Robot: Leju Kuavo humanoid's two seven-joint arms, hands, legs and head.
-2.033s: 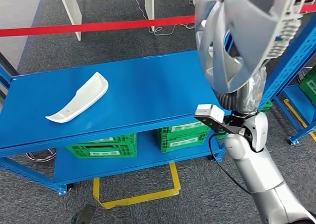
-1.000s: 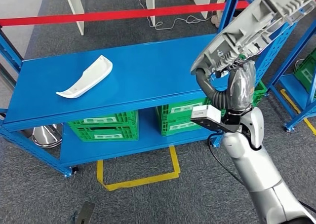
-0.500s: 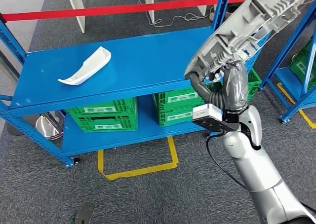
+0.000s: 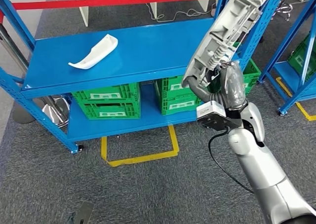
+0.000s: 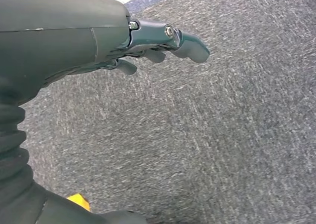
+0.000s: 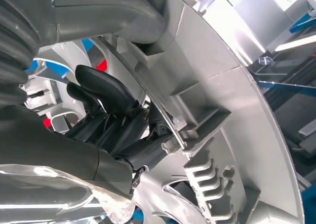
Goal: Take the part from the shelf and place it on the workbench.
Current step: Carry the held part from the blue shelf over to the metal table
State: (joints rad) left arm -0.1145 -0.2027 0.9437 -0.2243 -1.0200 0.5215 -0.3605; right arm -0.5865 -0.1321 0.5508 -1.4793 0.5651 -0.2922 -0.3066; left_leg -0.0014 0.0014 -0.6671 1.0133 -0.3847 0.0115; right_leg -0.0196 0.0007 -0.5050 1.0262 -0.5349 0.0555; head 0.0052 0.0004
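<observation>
Right now the blue shelf stays behind with a white curved part on top, and bare room beside it left by the big grey wheel cover. So the right hand holds the cover up high by its edge, fingers hooked through a gap to keep it from slipping. Meanwhile the left hand hangs over the carpet, fingers loose, holding nothing.

The head view looks forward and down from high on the body onto the blue shelf and grey carpet. The left wrist view faces that carpet closely. The right wrist view sits close against the grey wheel cover, shared with the head view.
</observation>
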